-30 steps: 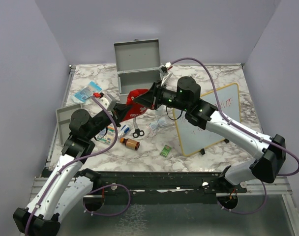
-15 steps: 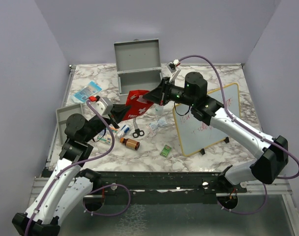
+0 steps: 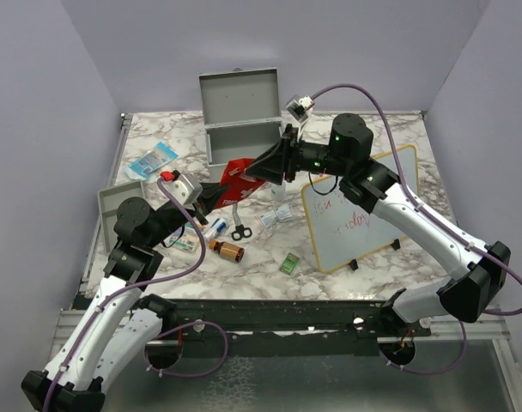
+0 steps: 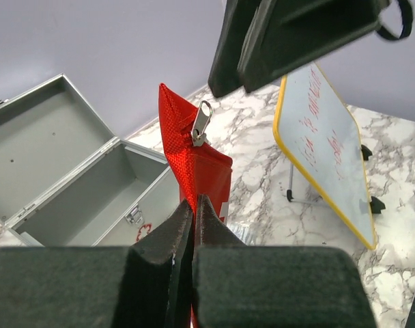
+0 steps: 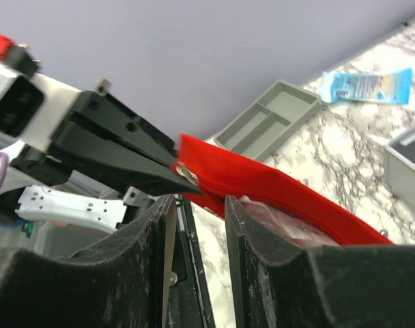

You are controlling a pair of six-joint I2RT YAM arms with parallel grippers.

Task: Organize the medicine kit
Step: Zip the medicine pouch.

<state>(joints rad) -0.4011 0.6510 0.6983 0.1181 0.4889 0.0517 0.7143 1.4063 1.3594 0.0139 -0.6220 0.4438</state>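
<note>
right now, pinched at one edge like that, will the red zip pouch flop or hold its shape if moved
Likely floppy: the red zip pouch is thin woven fabric. Probably light, since the left gripper holds it up by one pinched edge. Its zipper pull hangs loose and may swing.

A grey metal medicine kit (image 3: 239,112) stood on a white desk (image 3: 390,129) veined with grey marbling. A bright red pouch (image 4: 197,167) bore a white mark and a silver zip pull (image 4: 202,123). The whiteboard (image 3: 360,210) had a yellow frame and red scribbles. Other items were a pale blue packet (image 3: 152,159), an amber bottle (image 3: 228,251) and a green sachet (image 3: 288,263). The left claw (image 4: 194,205) and right claw (image 5: 199,199) were black.
</note>
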